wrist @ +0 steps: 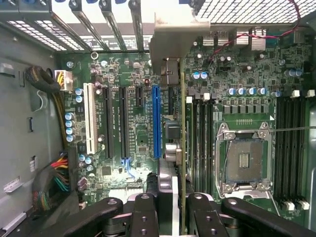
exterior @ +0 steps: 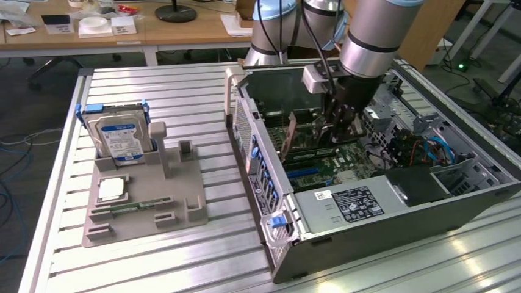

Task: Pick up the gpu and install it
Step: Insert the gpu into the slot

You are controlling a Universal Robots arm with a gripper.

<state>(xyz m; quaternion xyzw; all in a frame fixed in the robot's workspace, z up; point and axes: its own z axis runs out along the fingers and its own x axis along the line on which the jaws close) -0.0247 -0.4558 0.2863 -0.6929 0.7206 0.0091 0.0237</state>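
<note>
My gripper [exterior: 338,125] is down inside the open computer case [exterior: 277,201], shut on the gpu [exterior: 303,135]. The card stands on edge over the motherboard [exterior: 342,165], its metal bracket facing the exterior view's left. In the wrist view the gpu [wrist: 182,123] appears edge-on as a thin line, its silver bracket [wrist: 170,42] at the case's slotted rear wall. The black fingers [wrist: 148,207] of the gripper [wrist: 173,210] clamp it from both sides. A long blue slot [wrist: 156,121] runs parallel to the card, just beside it. Whether the card touches the board cannot be told.
A grey holder [exterior: 143,207] on the slatted table carries a silver hard drive [exterior: 122,139], a processor chip [exterior: 111,188] and a narrow memory stick [exterior: 138,206]. Cable bundles [wrist: 57,177], the processor socket [wrist: 244,160] and memory slots [wrist: 289,143] surround the card inside the case.
</note>
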